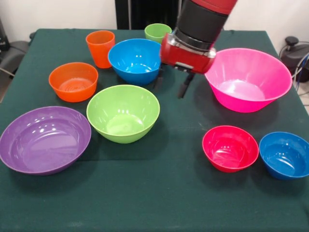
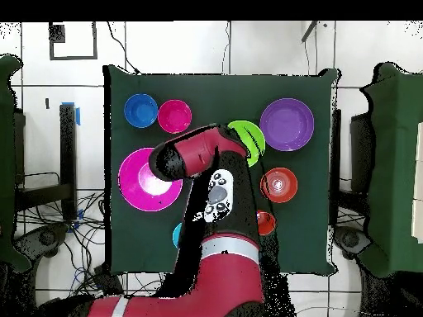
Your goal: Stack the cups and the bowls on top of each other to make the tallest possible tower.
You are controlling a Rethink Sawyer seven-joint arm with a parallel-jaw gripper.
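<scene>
Seen from the front camera, the wide purple bowl (image 1: 44, 139) sits at the front left of the green table (image 1: 159, 203), empty and upright. Just behind it to the right is the lime green bowl (image 1: 123, 112), also empty, its rim near the purple one but apart from it. Over on the front right, the small red bowl (image 1: 230, 148) and a small blue bowl (image 1: 285, 154) sit side by side, rims nearly touching, nothing in either.

Further back on the left is the orange bowl (image 1: 73, 81), empty. Behind it stands the orange cup (image 1: 100, 48), upright, just beside the large blue bowl (image 1: 135, 61), which is empty too. The light green cup (image 1: 158, 33) stands behind that blue bowl near the far edge. On the right, the huge pink bowl (image 1: 248, 79) holds nothing but glare.

Nothing is stacked; every bowl and cup stands alone on the cloth.

The arm (image 1: 195, 29) comes down between the large blue bowl and the pink one. Its gripper (image 1: 172, 83) hangs above bare cloth with the two dark fingers (image 1: 184, 89) spread apart and nothing between them. From overhead, the arm (image 2: 206, 239) covers much of the table's middle, hiding the blue bowl.
</scene>
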